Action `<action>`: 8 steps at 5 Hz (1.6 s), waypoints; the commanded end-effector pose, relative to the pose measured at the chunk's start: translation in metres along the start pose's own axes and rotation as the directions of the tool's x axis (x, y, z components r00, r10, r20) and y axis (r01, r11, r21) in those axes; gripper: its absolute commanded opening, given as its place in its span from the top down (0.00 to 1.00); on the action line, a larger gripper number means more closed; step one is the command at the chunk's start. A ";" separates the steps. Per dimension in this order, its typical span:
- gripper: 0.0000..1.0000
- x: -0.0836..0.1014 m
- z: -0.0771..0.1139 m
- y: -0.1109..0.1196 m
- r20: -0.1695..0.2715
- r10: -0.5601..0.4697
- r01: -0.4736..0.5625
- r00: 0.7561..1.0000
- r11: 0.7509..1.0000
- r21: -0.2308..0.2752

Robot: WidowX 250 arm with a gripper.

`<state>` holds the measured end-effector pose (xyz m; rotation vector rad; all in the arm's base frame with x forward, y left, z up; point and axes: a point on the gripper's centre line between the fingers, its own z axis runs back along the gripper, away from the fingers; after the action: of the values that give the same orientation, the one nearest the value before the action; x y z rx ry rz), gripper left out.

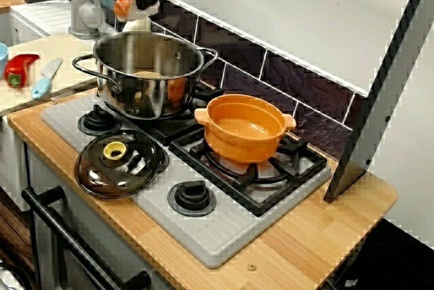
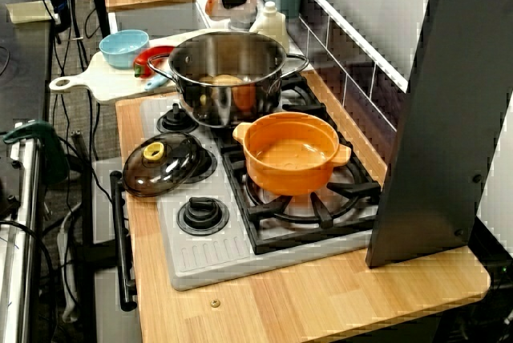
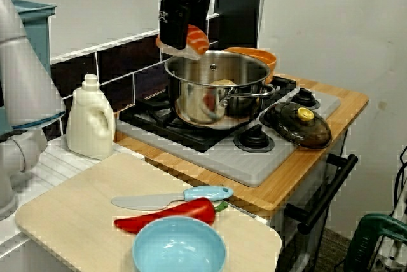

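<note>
Orange pot (image 1: pixel 244 131) and glass lid (image 1: pixel 121 163) on the hob (image 1: pixel 203 236); white bottle (image 3: pixel 91 119), cutting board (image 3: pixel 76 215), red pepper (image 3: pixel 168 215), knife (image 3: pixel 172 197) and blue bowl (image 3: pixel 179 246) beside the hob.

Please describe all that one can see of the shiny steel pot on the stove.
The shiny steel pot, round with two loop handles, stands upright and uncovered on a black grate of the grey stove. Inside lies something pale. The black gripper hangs above its rim, jaws closed on a small orange item. The orange pot stands close beside it; contact unclear.

Steel pot (image 1: pixel 149 93) mouth lies open overhead. Orange pot (image 1: pixel 241 144) crowds one side, glass lid (image 1: pixel 102 175) another. Bare tabletop (image 1: pixel 325 229) runs beyond the stove (image 1: pixel 203 236).
</note>
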<state>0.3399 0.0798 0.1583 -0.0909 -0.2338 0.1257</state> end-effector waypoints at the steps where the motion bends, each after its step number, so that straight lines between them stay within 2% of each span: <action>1: 1.00 -0.015 0.023 -0.040 0.059 -0.085 0.087 0.995 0.996 -0.020; 2: 1.00 -0.018 0.022 -0.059 0.059 -0.117 0.117 0.991 0.993 -0.007; 4: 1.00 -0.020 0.018 -0.098 0.028 -0.179 0.180 0.983 0.983 -0.019; 5: 1.00 -0.021 0.014 -0.119 0.017 -0.190 0.191 0.982 0.981 -0.043; 6: 1.00 -0.025 0.008 -0.140 0.022 -0.207 0.208 0.978 0.978 -0.033; 7: 1.00 -0.028 0.001 -0.156 -0.008 -0.222 0.221 0.975 0.973 -0.061; 8: 1.00 -0.032 0.001 -0.166 -0.009 -0.228 0.227 0.974 0.971 -0.077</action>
<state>0.3299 -0.0906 0.1508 -0.1331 -0.1720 -0.1063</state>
